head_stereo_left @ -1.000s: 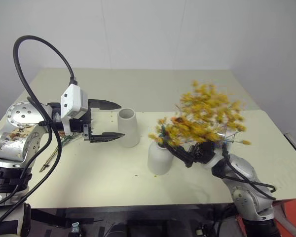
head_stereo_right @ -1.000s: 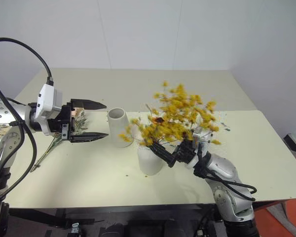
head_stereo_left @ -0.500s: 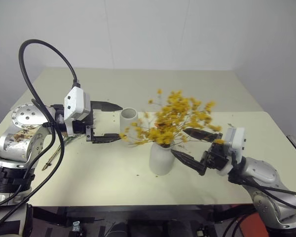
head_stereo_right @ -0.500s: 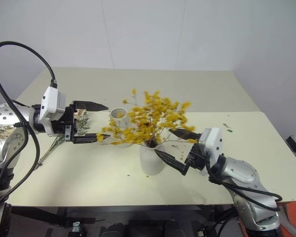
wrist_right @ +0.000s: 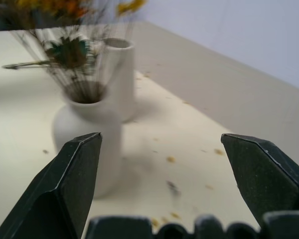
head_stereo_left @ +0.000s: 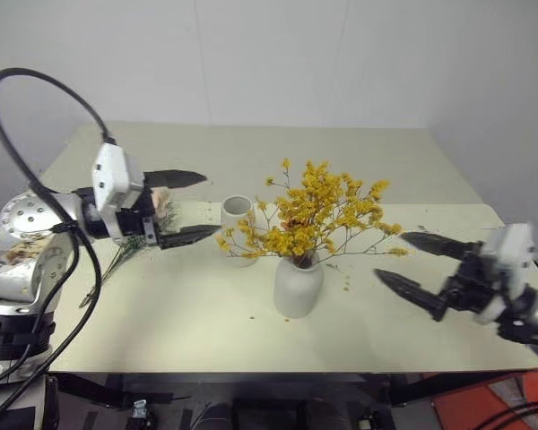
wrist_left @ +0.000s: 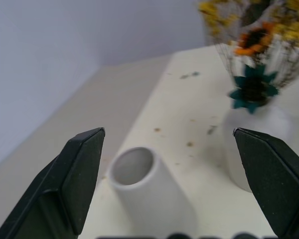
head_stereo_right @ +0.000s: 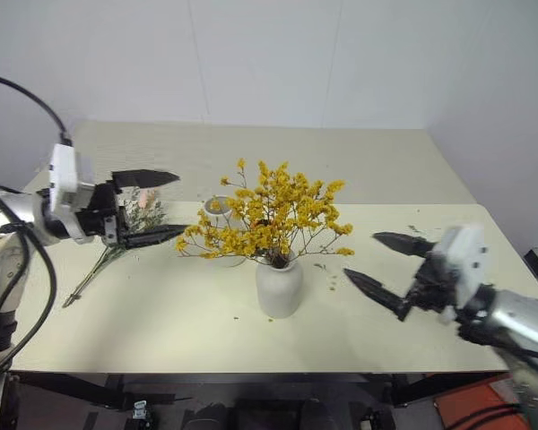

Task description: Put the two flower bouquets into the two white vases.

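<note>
The yellow-orange bouquet (head_stereo_left: 318,210) stands upright in the squat white vase (head_stereo_left: 298,287) at the table's middle. Just behind it to the left is the taller white vase (head_stereo_left: 237,219), with nothing in its mouth (wrist_left: 132,167). The grey-green sprig bouquet (head_stereo_right: 117,246) lies flat on the table at the left, its pink bloom behind my left hand. My left gripper (head_stereo_left: 211,204) hangs open above the table, left of the tall vase and pointing at it. My right gripper (head_stereo_left: 390,255) is open and holds nothing, well to the right of the squat vase (wrist_right: 87,134).
Small yellow petals and crumbs are scattered on the cream table (head_stereo_left: 188,313) around the vases. A black cable (head_stereo_left: 36,81) arches over my left arm. White walls stand behind the table's far edge.
My right gripper has let go of the yellow bouquet and drawn back to the right. The bouquet has settled upright in the squat vase. My left gripper has turned a little by the tall vase.
</note>
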